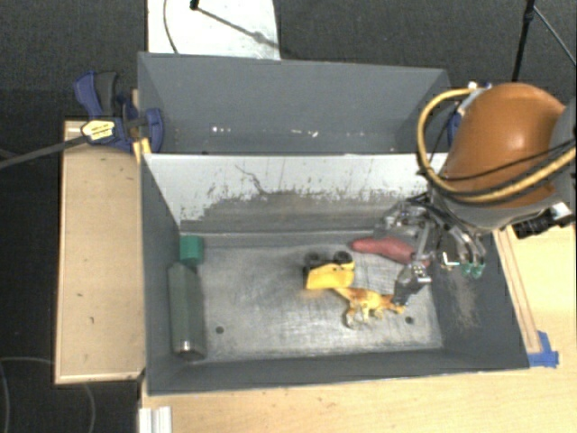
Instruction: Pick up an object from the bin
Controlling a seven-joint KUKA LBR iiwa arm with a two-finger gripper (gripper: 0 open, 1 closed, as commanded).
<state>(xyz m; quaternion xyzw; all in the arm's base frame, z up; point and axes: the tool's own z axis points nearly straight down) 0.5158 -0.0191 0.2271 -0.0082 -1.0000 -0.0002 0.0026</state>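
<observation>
Here the tool (406,287) hangs just beside a yellow-orange toy figure (368,307), its opening impossible to tell.

Dark grey carpeted floor (54,25), even light

One cam, high over the bin (288,106) & offset a bit toward its near side, looking down, tilted so the back wall faces it; arm (505,133) enters at view's right; mid range, whole bin plus some surround in shot
</observation>
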